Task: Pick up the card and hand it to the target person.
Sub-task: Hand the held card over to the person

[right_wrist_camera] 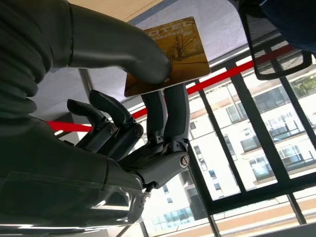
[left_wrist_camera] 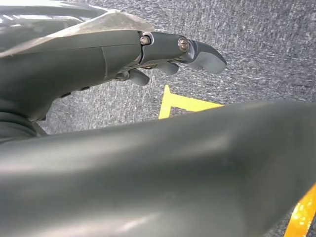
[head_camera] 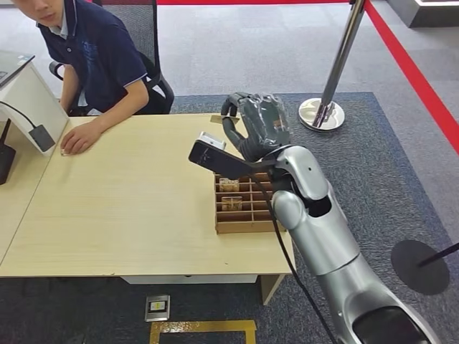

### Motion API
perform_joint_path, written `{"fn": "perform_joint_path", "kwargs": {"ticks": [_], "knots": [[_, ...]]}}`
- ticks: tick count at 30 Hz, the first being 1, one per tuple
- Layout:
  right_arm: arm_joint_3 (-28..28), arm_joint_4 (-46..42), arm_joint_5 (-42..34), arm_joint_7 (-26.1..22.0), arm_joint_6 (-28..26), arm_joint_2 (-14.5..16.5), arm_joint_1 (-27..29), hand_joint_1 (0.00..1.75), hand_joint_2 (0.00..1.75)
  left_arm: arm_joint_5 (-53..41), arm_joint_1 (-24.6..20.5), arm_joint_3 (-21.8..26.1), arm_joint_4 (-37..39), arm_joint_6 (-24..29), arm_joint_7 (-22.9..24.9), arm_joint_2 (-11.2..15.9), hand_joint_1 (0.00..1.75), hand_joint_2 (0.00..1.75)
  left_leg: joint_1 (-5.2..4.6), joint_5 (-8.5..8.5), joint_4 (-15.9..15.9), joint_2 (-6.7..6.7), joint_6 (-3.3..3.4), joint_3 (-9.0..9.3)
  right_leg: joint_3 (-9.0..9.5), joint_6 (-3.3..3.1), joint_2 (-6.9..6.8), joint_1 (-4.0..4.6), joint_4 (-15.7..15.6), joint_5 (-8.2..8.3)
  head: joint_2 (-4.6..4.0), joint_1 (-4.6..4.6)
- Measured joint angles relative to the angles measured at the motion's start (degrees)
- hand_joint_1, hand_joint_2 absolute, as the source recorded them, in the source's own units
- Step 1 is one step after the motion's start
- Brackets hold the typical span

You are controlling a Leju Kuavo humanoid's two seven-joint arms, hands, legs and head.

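Observation:
My right hand [head_camera: 259, 123] is raised above the far right part of the table, over the wooden box. It pinches a golden-brown card [right_wrist_camera: 175, 52] between thumb and fingers; the card's edge [head_camera: 218, 120] pokes out toward the left. A person in a dark blue shirt [head_camera: 100, 50] sits at the table's far left, one hand [head_camera: 80, 137] resting flat on the tabletop. My left hand [left_wrist_camera: 160, 49] hangs over grey carpet with nothing in it, its fingers stretched out.
A wooden compartment box [head_camera: 244, 204] with small items sits at the table's [head_camera: 124, 208] right edge. A white stand [head_camera: 27, 100] occupies the far left. A stanchion post [head_camera: 336, 64] with red belt stands behind the table on the right.

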Motion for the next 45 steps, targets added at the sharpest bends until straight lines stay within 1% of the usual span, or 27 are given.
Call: {"fn": "perform_joint_path", "kwargs": {"ticks": [5, 10, 13, 18, 23, 30, 31, 34, 35, 39, 45], "knots": [[1.85, 6.52, -0.91, -0.77, -0.46, 3.75, -4.45, 1.75, 1.75, 0.23, -0.12, 0.02, 0.04, 0.17, 0.73, -0.11, 0.0, 0.0, 0.01, 0.01, 0.0, -0.01, -0.01, -0.01, -0.01, 0.0, 0.0, 0.01, 0.02, 0.0, 0.0, 0.0], [2.75, 10.91, -1.19, -0.76, -0.53, 6.07, -6.59, 1.75, 1.75, 0.28, -0.14, 0.02, 0.09, 0.27, 1.23, -0.22, 0.0, 0.0, 0.0, 0.0, 0.0, -0.01, -0.01, -0.04, -0.02, 0.0, 0.0, 0.02, 0.01, 0.0, 0.0, 0.0], [3.35, 14.85, -1.49, -0.42, -0.53, 8.15, -8.21, 1.75, 1.75, 0.22, -0.17, 0.02, 0.1, 0.29, 1.4, -0.23, 0.0, 0.0, 0.0, 0.0, 0.0, 0.0, -0.01, -0.04, -0.03, 0.0, 0.0, 0.01, 0.0, 0.0, 0.0, 0.0], [6.05, 21.51, -5.81, 1.63, -1.4, 11.17, -10.1, 1.75, 1.75, -0.16, -0.23, 0.01, 0.11, 0.21, 1.31, -0.23, 0.0, 0.0, 0.03, 0.0, 0.0, 0.0, -0.01, -0.03, -0.03, 0.0, 0.0, 0.01, 0.01, -0.01, 0.0, -0.01], [9.87, 26.41, -9.47, 3.47, -2.57, 12.26, -11.18, 1.75, 1.75, -1.03, -0.27, -0.26, 0.11, 0.1, 1.24, -0.23, 0.0, 0.0, 0.04, 0.0, 0.0, 0.0, -0.01, -0.04, -0.03, 0.0, 0.0, 0.02, 0.0, -0.01, 0.0, -0.01], [13.4, 30.31, -11.52, 4.75, -2.82, 12.58, -11.57, 1.75, 1.75, -1.61, -0.28, -0.55, 0.11, 0.04, 1.26, -0.23, 0.0, 0.0, 0.03, 0.0, 0.0, -0.01, -0.01, -0.04, -0.03, 0.0, 0.0, 0.01, -0.01, 0.0, 0.0, -0.01], [13.79, 30.64, -11.7, 4.92, -2.82, 12.61, -11.59, 1.37, 1.75, -1.64, -0.28, -0.56, 0.11, 0.04, 1.26, -0.23, 0.0, 0.0, 0.03, 0.0, 0.0, 0.0, -0.01, -0.04, -0.03, 0.0, 0.0, 0.01, -0.01, 0.0, 0.0, 0.0], [14.98, 31.5, -12.41, 5.54, -2.83, 12.69, -11.69, 0.06, 1.75, -1.71, -0.28, -0.62, 0.11, 0.05, 1.26, -0.23, 0.0, 0.0, 0.03, 0.0, 0.0, -0.01, -0.01, -0.04, -0.03, 0.0, 0.0, 0.01, -0.01, 0.0, 0.0, 0.0], [15.4, 31.78, -12.88, 5.81, -2.91, 12.71, -11.73, 0.0, 1.75, -1.73, -0.28, -0.66, 0.11, 0.07, 1.26, -0.23, 0.0, 0.0, 0.04, 0.0, 0.0, -0.01, -0.01, -0.03, -0.03, 0.0, 0.0, 0.01, 0.0, 0.0, 0.0, -0.01], [17.17, 32.94, -14.83, 6.62, -3.94, 12.73, -11.83, 0.0, 1.75, -1.76, -0.28, -0.77, 0.11, 0.16, 1.28, -0.23, 0.0, 0.0, 0.04, 0.0, 0.0, 0.0, -0.01, -0.03, -0.03, 0.0, 0.0, 0.01, 0.0, 0.0, 0.0, 0.0], [18.88, 34.21, -15.9, 6.54, -4.89, 12.74, -12.23, 0.0, 1.75, -1.37, -0.28, -0.75, 0.11, 0.46, 2.23, -0.24, 0.0, 0.0, 0.04, 0.0, 0.0, 0.0, -0.01, -0.04, -0.03, 0.0, 0.0, 0.01, -0.01, 0.0, 0.0, -0.01]]}}
